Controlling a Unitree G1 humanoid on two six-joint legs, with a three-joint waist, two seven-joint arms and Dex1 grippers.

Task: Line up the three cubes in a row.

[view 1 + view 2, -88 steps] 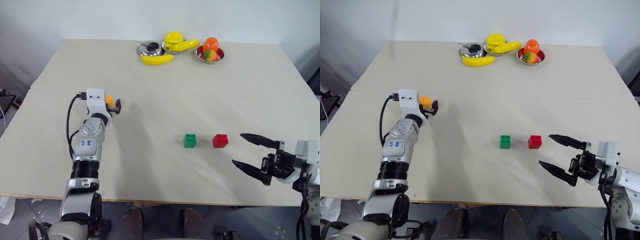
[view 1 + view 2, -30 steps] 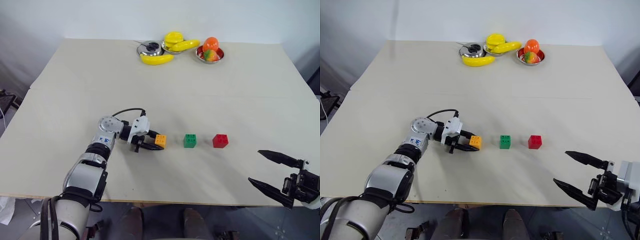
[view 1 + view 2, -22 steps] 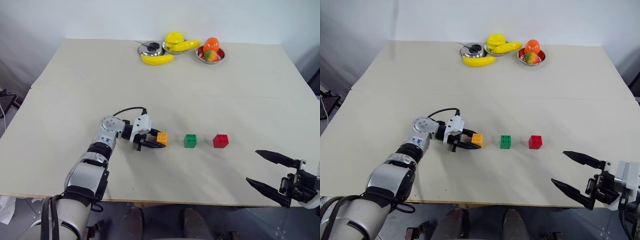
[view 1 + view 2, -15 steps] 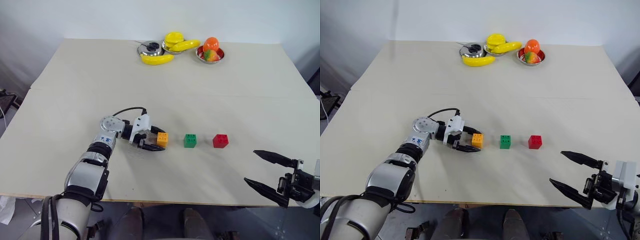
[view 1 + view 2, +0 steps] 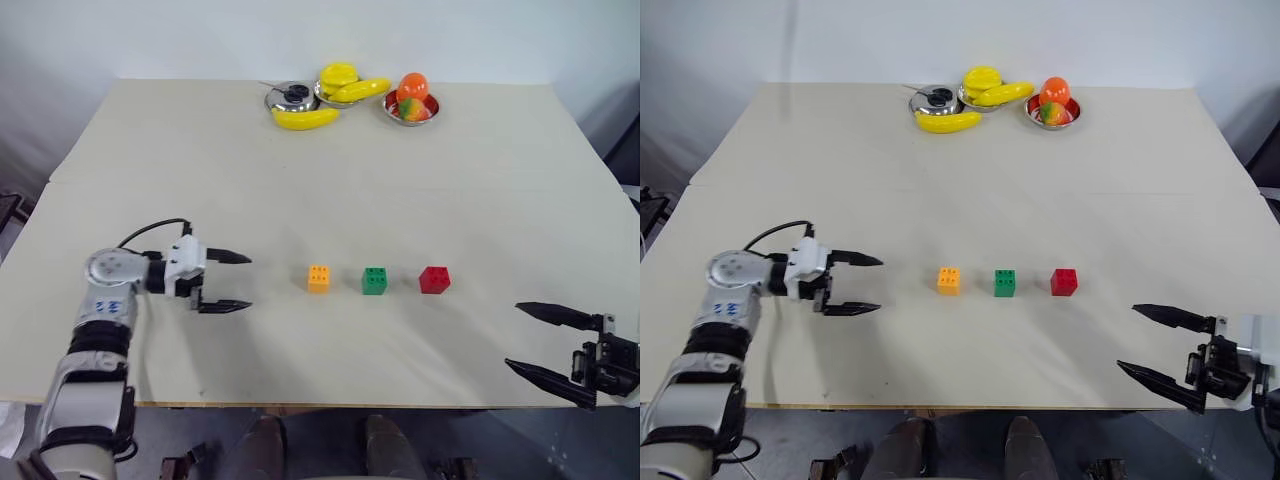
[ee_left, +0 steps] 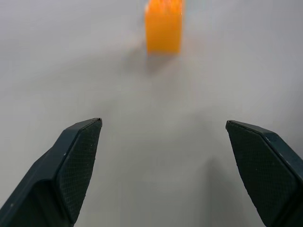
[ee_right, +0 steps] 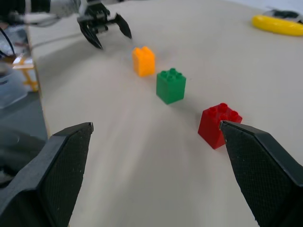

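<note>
Orange, green and red plastic studded cubes sit in one straight row on the pale tabletop (image 5: 330, 180), evenly spaced and not touching: the small orange cube (image 5: 319, 278) nearest the robot's left side, the green cube (image 5: 374, 280) in the middle, the red cube (image 5: 434, 279) nearest its right side. All three rest flat with studs up.

Left of the orange cube, well clear of it, the left gripper (image 5: 232, 282) hovers over the table with its two black fingers spread wide, tips pointing toward the cube and holding nothing. Seen from the left wrist, the orange cube lies ahead of the gap between the fingers, cut off at the picture's edge.

At the near right edge of the table, the right gripper (image 5: 535, 340) is also spread wide and empty, well apart from the red cube, its body partly cut off by the frame.

Along the far edge lie yellow bananas (image 5: 305, 118) and metal bowls of fruit (image 5: 411, 107); their contents are too small to make out closely.
</note>
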